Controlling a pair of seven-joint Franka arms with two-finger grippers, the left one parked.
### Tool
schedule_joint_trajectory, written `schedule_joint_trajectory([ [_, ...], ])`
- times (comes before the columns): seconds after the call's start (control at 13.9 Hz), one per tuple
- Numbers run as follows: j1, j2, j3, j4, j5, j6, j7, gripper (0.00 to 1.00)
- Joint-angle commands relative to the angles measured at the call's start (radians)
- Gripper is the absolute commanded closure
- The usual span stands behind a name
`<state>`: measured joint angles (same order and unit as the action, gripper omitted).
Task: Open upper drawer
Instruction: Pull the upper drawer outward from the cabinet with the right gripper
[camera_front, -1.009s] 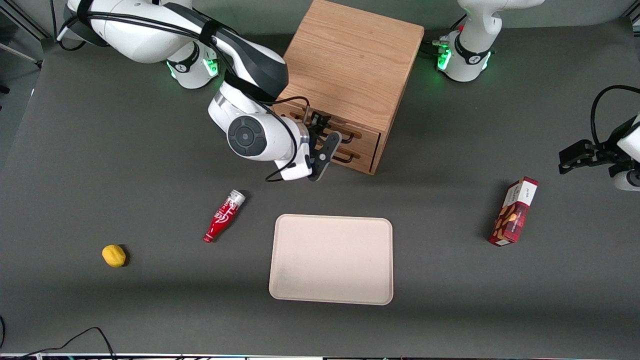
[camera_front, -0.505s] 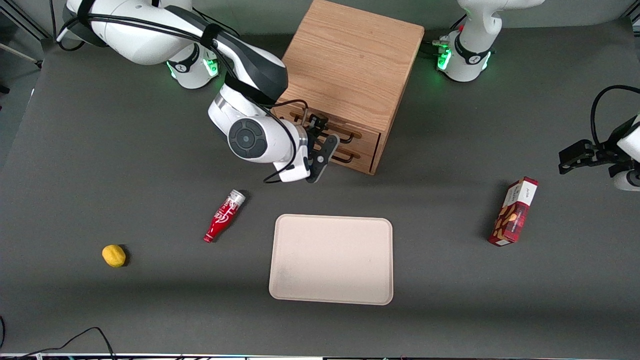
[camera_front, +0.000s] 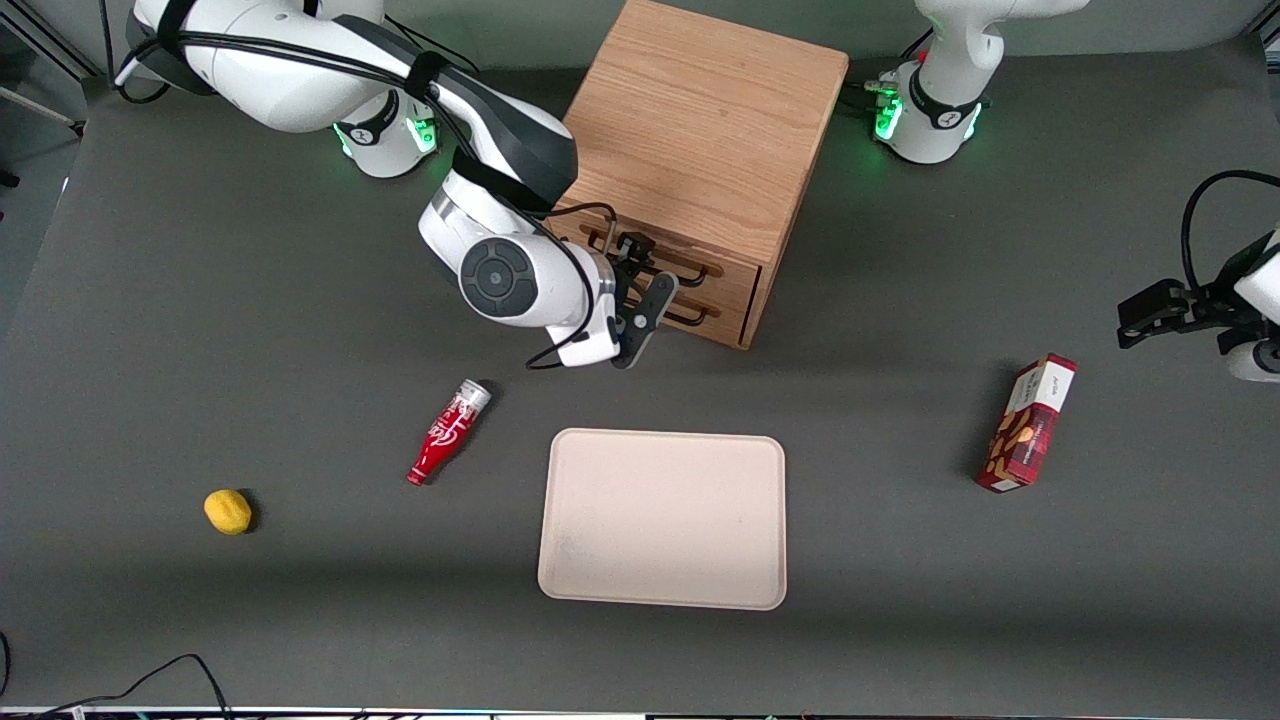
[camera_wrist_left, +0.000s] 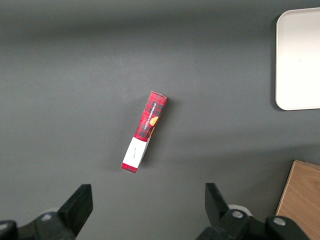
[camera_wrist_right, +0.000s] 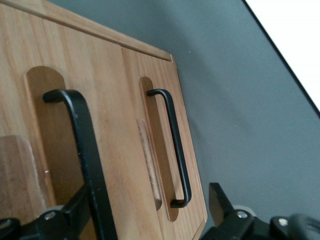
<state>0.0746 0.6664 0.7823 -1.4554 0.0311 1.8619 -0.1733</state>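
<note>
since a second ago the claw (camera_front: 640, 285) moved slightly down; its spread fingers straddle the upper drawer (camera_front: 650, 255) handle (camera_wrist_right: 85, 150), gripping nothing.

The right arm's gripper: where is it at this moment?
In the front view, the gripper is in front of the boxy light oak cabinet, at the wide black wire handle of the upper drawer, above the closed lower drawer.
</note>
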Motion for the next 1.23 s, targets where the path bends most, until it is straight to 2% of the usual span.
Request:
schedule_joint_trajectory([
  [0.0, -0.015, 0.019, -0.006, 0.024, -0.049, 0.014, 0.018, 0.00],
  [0.22, -0.019, 0.067, -0.014, 0.102, -0.082, 0.003, 0.017, 0.00],
  [0.5, -0.022, 0.093, -0.064, 0.162, -0.079, -0.015, -0.006, 0.00],
  [1.15, -0.013, 0.214, -0.099, 0.389, -0.082, -0.072, -0.014, 0.00],
])
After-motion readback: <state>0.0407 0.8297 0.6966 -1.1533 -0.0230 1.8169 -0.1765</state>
